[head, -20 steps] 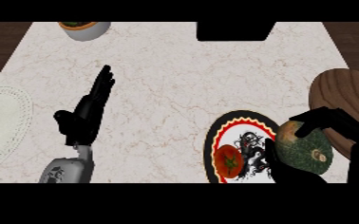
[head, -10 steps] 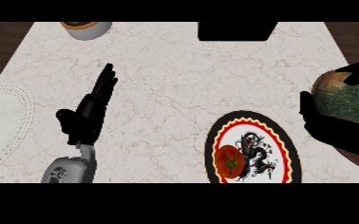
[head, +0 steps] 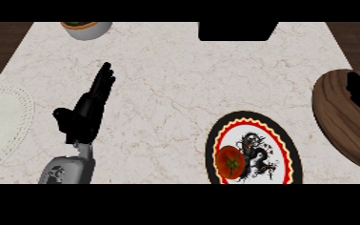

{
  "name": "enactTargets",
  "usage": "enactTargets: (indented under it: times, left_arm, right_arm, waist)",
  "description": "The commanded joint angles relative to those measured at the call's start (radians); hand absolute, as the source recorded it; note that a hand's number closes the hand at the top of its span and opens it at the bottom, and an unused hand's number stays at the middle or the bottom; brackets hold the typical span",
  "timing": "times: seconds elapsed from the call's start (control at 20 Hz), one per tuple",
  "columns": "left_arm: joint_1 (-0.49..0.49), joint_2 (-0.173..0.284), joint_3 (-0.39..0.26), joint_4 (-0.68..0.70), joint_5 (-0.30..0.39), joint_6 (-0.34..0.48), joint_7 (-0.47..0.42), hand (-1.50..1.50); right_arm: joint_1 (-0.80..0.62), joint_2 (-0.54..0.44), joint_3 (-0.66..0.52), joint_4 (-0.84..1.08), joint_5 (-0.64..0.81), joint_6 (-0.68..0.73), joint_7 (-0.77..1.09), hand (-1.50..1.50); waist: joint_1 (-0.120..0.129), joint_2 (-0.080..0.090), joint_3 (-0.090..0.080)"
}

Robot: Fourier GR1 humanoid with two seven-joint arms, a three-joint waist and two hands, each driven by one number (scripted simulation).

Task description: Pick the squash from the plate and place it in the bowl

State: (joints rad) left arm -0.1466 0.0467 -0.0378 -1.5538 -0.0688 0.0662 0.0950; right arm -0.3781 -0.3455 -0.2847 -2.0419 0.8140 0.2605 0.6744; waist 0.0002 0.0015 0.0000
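1. Tabletop (head: 183,86) of pale marble with faint brown veins fills nearly the whole head view; dark wood shows past its far corners.
2. Wooden bowl (head: 336,117), brown and deep, sits at the right edge and is cut off by the frame. Only its rim and part of its inside show, with a black part of the right hand at the very edge.
3. Plate (head: 271,138), round with a black rim, a red and yellow band and a black dragon figure on white, lies on the tabletop just left of the bowl, near the lower edge.
4. Pale round mat (head: 13,119) lies at the left edge, mostly out of the frame.
5. Left hand (head: 84,114), black on a grey forearm, rests at the lower left with its fingers (head: 104,78) straight, together and pointing away from the robot, holding nothing. It is well apart from the plate.
6. Black box (head: 236,31) stands at the far edge, right of centre.
7. Small pale pot (head: 88,29) with an orange rim stands at the far left corner.
8. Tomato (head: 231,161), red with a dark green stalk, lies on the left part of the plate.
9. Squash cannot be seen: it is not on the plate, and whether it lies in the bowl cannot be told. The right hand is mostly out of the frame.
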Motion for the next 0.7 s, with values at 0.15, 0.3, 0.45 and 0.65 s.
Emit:
enactTargets:
  times: [0.15,0.3,0.45,0.65]
  left_arm:
    - [-0.012,-0.004,-0.004,-0.018,-0.002,-0.001,0.027,0.00]
    - [0.051,-0.007,-0.027,-0.044,-0.013,-0.010,0.003,0.00]
    - [0.030,-0.023,-0.023,0.006,-0.024,0.007,-0.034,0.00]
    - [-0.044,-0.012,0.009,0.031,-0.005,0.002,0.008,0.00]
  right_arm:
    - [0.054,-0.103,-0.108,0.292,0.041,-0.126,-0.212,1.50]
    - [0.057,-0.107,-0.115,0.373,0.054,-0.181,-0.259,1.50]
    - [0.096,-0.150,-0.176,0.519,0.035,-0.253,-0.396,1.50]
    - [0.020,-0.203,-0.221,0.761,0.011,-0.316,-0.486,1.50]
  waist:
    - [0.003,0.000,0.001]
    - [0.004,-0.001,0.000]
    - [0.003,0.000,0.000]
    - [0.006,0.001,0.001]
